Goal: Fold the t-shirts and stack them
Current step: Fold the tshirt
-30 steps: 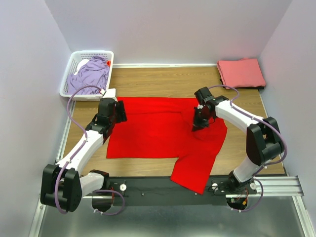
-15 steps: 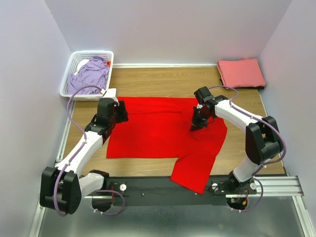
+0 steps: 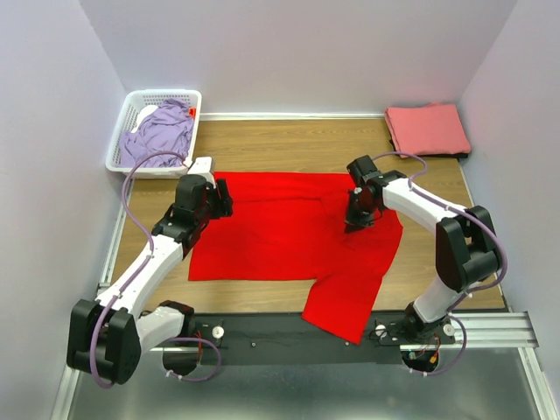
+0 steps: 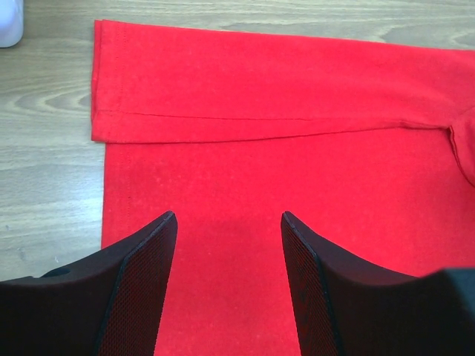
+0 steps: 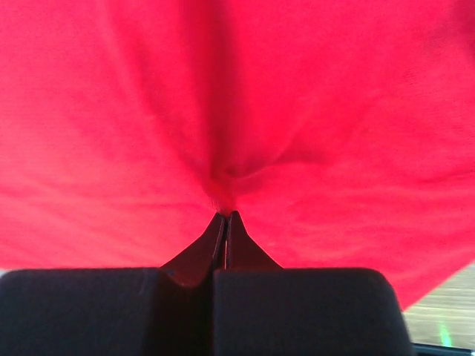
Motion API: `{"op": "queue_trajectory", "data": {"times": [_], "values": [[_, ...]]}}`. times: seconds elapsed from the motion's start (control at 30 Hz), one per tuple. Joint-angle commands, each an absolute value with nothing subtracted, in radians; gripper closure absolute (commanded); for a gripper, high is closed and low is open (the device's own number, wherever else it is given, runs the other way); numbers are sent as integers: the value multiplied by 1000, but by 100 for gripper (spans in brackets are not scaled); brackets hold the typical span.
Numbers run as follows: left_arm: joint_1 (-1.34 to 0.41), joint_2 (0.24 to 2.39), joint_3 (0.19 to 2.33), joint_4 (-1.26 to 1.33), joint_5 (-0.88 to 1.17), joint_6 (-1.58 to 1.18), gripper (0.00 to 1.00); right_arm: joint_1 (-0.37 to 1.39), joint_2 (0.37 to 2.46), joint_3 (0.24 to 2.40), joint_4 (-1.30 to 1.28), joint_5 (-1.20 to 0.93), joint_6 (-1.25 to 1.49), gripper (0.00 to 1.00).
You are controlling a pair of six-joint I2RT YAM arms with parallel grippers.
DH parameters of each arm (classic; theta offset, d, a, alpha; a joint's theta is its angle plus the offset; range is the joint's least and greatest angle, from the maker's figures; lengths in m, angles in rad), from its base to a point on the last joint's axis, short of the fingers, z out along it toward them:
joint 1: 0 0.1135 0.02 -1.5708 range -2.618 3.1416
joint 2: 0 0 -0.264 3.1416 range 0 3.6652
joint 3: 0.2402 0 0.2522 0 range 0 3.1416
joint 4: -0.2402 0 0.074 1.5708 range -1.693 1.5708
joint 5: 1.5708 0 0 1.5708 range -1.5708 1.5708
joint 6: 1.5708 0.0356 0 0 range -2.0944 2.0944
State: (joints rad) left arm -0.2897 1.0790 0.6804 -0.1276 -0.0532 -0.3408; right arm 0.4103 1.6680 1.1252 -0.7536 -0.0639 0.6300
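Note:
The red t-shirt [image 3: 289, 232] lies spread on the table, one part hanging toward the near edge. My left gripper [image 3: 219, 198] is open just above its left edge; in the left wrist view [image 4: 226, 222] the fingers [image 4: 141, 282] straddle flat red cloth [image 4: 297, 96] with a folded hem beyond. My right gripper [image 3: 353, 224] is shut, pinching a pucker of the red shirt [image 5: 223, 178] at its tips [image 5: 225, 216]. The salmon-pink shirt [image 3: 427, 129] lies folded at the far right. The lavender shirt [image 3: 159, 131] lies crumpled in the basket.
The white lattice basket [image 3: 131, 109] stands at the far left corner. A white part of my left arm shows by the shirt's left corner. Bare wood shows behind the red shirt [image 3: 289, 144] and right of it [image 3: 437, 254].
My left gripper has moved right and slightly away, over the shirt's left edge. My right gripper has shifted a little right with the pinched cloth.

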Motion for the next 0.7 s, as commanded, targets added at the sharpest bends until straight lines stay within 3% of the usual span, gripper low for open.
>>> {"op": "queue_trajectory", "data": {"times": [0.0,0.17,0.27,0.67], "values": [[-293,1092,693,-98,-25,-315,34,374,1669,1115,-749,15,575,98],[-293,1130,699,-84,-5,-301,34,302,1675,1126,-742,26,531,98],[-293,1146,701,-84,-5,-291,34,276,1695,1127,-742,38,492,84],[-293,1193,707,-89,-18,-276,34,293,1709,1204,-744,161,379,79]]}}
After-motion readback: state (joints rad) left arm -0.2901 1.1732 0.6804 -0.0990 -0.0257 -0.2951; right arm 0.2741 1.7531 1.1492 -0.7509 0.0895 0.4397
